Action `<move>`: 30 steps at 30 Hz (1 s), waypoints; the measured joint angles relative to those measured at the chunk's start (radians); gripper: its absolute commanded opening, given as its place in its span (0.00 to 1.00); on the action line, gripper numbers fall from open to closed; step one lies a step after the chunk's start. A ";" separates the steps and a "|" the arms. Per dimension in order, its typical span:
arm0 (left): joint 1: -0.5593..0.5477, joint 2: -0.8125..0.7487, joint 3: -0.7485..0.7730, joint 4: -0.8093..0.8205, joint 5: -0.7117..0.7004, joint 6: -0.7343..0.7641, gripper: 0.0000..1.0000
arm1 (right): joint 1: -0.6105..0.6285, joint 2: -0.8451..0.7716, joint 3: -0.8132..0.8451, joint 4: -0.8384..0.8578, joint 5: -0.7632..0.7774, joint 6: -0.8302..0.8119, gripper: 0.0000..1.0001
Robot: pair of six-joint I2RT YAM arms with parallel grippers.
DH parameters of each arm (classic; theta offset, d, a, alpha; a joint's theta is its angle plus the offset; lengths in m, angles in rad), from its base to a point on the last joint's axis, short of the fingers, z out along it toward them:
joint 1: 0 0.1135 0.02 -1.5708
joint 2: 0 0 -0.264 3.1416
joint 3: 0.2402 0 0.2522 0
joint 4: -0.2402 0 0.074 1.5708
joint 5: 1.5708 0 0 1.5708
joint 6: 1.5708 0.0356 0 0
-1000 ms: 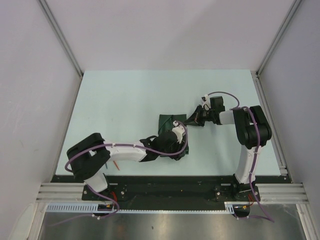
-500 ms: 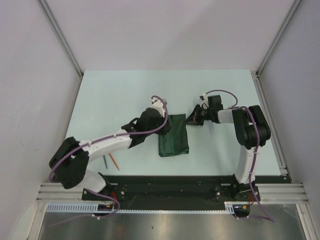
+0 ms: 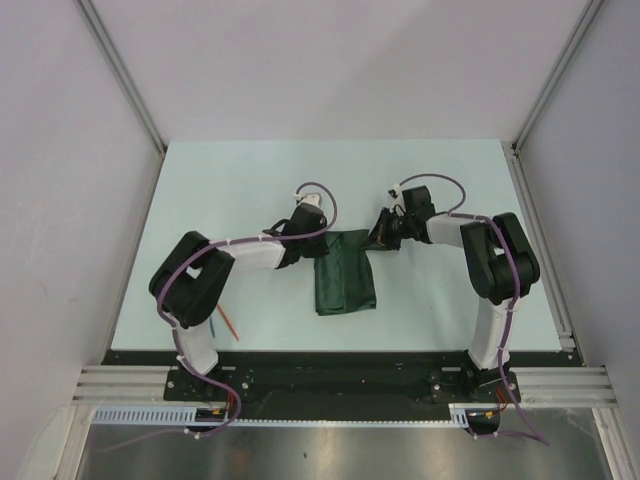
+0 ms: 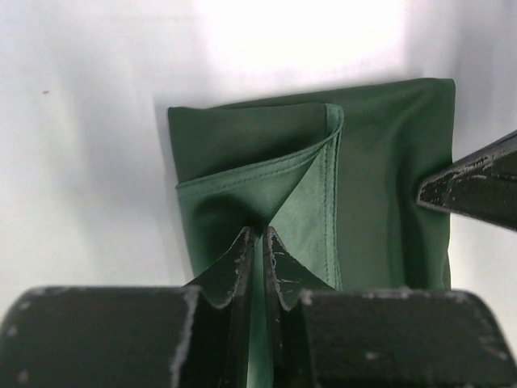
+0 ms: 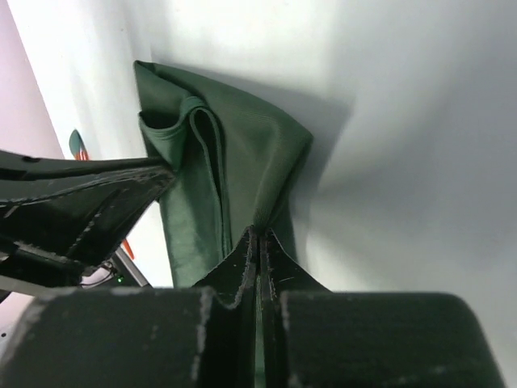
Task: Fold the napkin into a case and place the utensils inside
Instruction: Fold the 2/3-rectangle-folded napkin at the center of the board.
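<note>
Near the middle of the pale table, seen from above: dark green napkin, folded into a narrow rectangle, long side running away from the arm bases, lying flat. At its far left corner, left gripper, closed tight on the cloth. Same left gripper in its wrist view: fingertips pinched together on a diagonal flap of the napkin, lighter underside showing along a stitched hem. At the far right corner, right gripper, likewise clamped on the cloth. Same right gripper in its wrist view: jaws pressed together on the edge of the napkin, layers bunched and curled at the far side. Two grippers near each other, not touching, cloth between. Well off to the left, near the table's front edge beside the left arm: utensils, orange-red one plain to see, teal one hard to make out, both apart from the napkin.
</note>
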 measured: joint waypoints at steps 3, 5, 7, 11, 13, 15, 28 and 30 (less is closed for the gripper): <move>0.000 0.021 0.016 0.001 0.012 -0.006 0.11 | 0.020 -0.014 0.014 -0.023 0.019 0.000 0.00; 0.000 0.029 0.017 0.002 0.025 -0.008 0.11 | 0.041 -0.023 0.029 -0.035 0.030 0.000 0.00; 0.000 0.037 0.017 0.004 0.032 -0.010 0.11 | 0.064 -0.027 0.046 -0.043 0.043 0.001 0.00; 0.000 0.039 0.016 0.012 0.043 -0.023 0.10 | 0.115 -0.027 0.075 -0.048 0.058 0.011 0.00; 0.000 0.040 0.015 0.016 0.048 -0.023 0.10 | 0.142 -0.027 0.089 -0.049 0.067 0.021 0.00; 0.000 0.040 0.013 0.019 0.052 -0.023 0.10 | 0.164 -0.027 0.105 -0.050 0.076 0.035 0.00; 0.011 -0.022 -0.066 0.063 0.088 -0.029 0.14 | 0.225 0.020 0.142 -0.028 0.128 0.160 0.00; 0.018 -0.057 -0.083 0.056 0.097 -0.040 0.20 | 0.225 0.020 0.141 -0.021 0.131 0.169 0.00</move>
